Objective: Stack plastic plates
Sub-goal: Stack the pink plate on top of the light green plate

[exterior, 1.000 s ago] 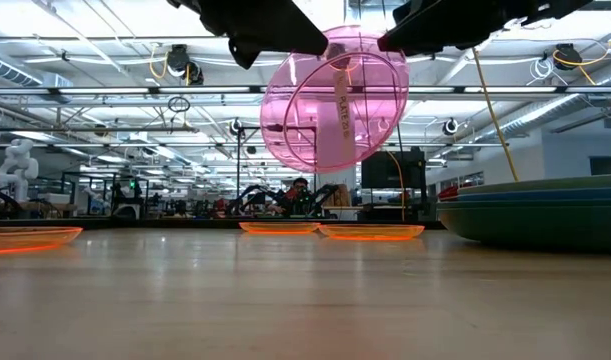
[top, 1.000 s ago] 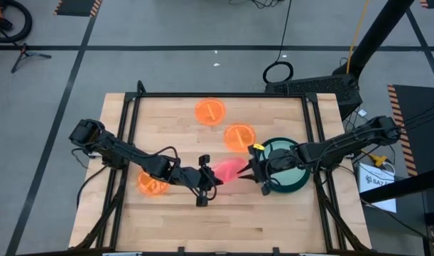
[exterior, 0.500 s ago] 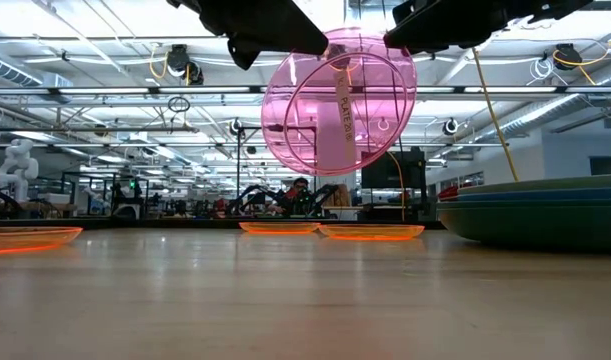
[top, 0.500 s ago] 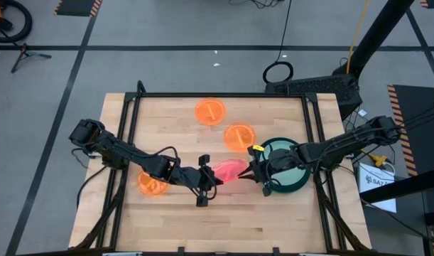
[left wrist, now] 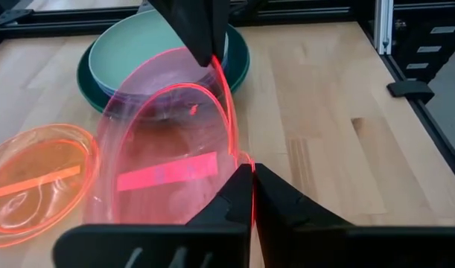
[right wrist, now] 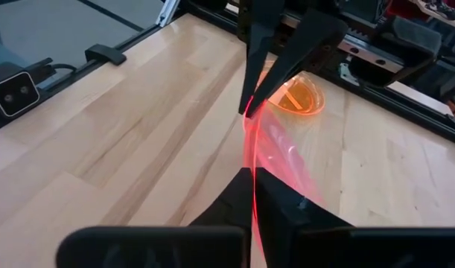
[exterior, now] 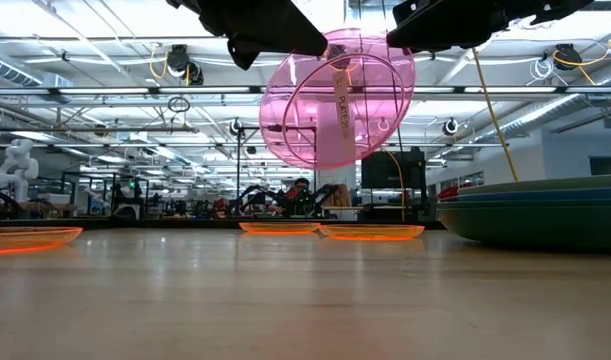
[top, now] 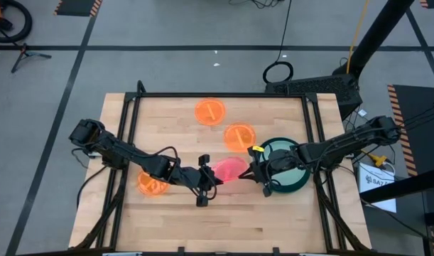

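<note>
A small pink plate point(top: 229, 169) hangs in the air over the middle of the table, standing steeply on edge point(exterior: 335, 100). My left gripper point(top: 214, 178) is shut on its left rim. My right gripper point(top: 248, 173) is shut on the opposite rim. To the right, a stack of plates point(top: 286, 174) rests on the table, dark green at the bottom and mint on top. Three orange plates lie flat on the wood: one at the far side point(top: 209, 111), one nearer the middle point(top: 239, 136), and one under my left arm point(top: 152, 183). My left gripper pinches the pink plate's rim point(left wrist: 240, 158) between its two fingers, coming from the table's left and slanting down. The plate stands tilted, clear of the table. My right gripper pinches the opposite rim point(right wrist: 252, 165) between its two fingers, coming from the table's right and slanting down; in its wrist view the plate shows edge-on.
A black metal frame point(top: 217, 95) runs around the table's edges. Bare wood point(top: 224, 220) lies along the near side. Cables and a stand point(top: 309, 84) lie on the floor beyond the far right corner.
My right gripper has shut on the pink plate's right rim. The plate has tipped a little and shows rounder from above. Both arms have stayed where they were.
</note>
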Robot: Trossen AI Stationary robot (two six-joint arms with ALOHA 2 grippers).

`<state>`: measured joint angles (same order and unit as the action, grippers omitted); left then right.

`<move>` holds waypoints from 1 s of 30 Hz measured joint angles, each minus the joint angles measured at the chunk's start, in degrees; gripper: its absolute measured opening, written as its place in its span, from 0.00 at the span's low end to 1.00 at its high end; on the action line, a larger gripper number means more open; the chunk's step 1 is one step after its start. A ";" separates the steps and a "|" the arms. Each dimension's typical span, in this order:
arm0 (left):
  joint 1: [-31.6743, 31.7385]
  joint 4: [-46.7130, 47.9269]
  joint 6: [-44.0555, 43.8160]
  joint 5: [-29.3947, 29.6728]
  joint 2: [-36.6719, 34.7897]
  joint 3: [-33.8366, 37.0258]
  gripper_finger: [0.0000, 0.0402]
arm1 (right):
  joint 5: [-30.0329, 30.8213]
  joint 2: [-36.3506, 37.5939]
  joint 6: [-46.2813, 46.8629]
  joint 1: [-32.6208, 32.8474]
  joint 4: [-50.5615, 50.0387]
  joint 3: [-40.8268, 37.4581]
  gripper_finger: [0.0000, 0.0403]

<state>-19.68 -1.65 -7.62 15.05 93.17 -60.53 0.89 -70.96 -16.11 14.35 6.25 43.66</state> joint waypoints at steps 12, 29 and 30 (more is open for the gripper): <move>0.52 -0.12 1.33 0.12 0.00 0.00 0.19 | 0.26 0.00 0.26 0.00 -0.10 0.00 0.00; 0.33 2.36 9.34 1.98 -3.26 0.02 0.57 | 2.38 0.50 3.45 0.00 -1.02 0.00 0.00; 0.33 2.98 9.88 1.99 -3.92 -0.04 0.57 | 2.45 0.84 3.45 0.00 -1.22 0.00 0.00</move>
<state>-19.35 1.33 2.27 17.04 89.25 -60.58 3.35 -70.12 -12.67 14.35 5.03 43.66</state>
